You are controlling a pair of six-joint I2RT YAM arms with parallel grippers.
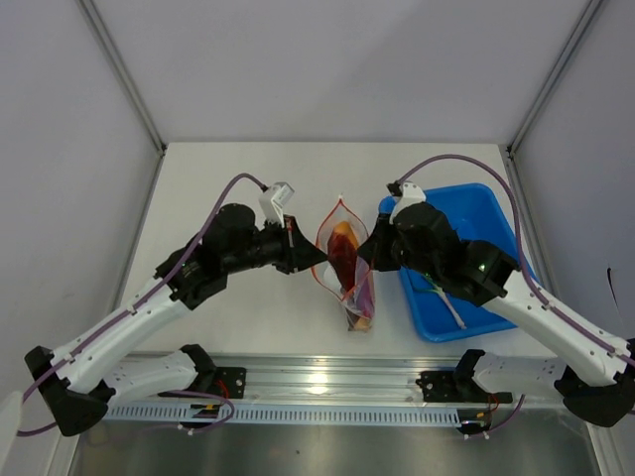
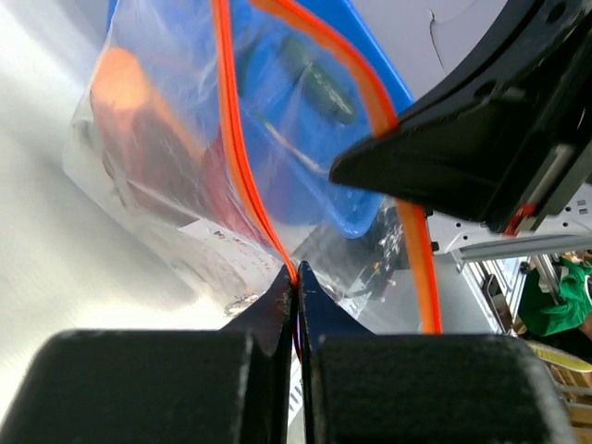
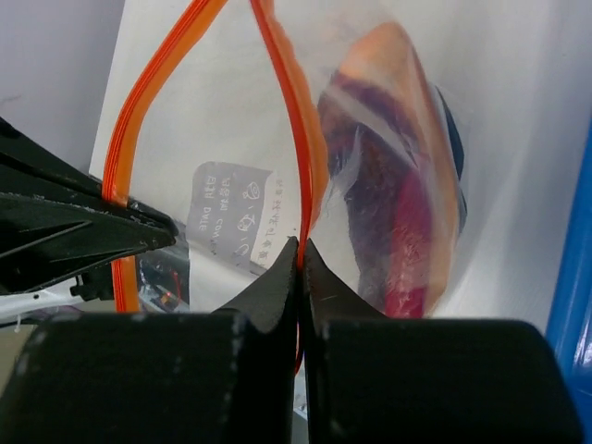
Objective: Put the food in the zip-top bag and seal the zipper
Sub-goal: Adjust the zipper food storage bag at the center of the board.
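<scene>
The clear zip-top bag (image 1: 351, 297) hangs between both grippers with its mouth spread open. My left gripper (image 1: 316, 260) (image 2: 296, 273) is shut on the left run of the orange-red zipper (image 2: 236, 157). My right gripper (image 1: 363, 260) (image 3: 301, 245) is shut on the opposite run of the zipper (image 3: 294, 120). A dark red sausage in a yellow bun (image 3: 398, 185) (image 1: 343, 253) lies inside the bag. Through the plastic, a dark green cucumber (image 2: 319, 83) shows in the blue tray (image 2: 365, 199).
The blue tray (image 1: 476, 213) sits right of the bag, under the right arm, with a thin pale stalk (image 1: 448, 302) in it. Grey walls enclose the white table on three sides. A metal rail with both arm bases runs along the near edge.
</scene>
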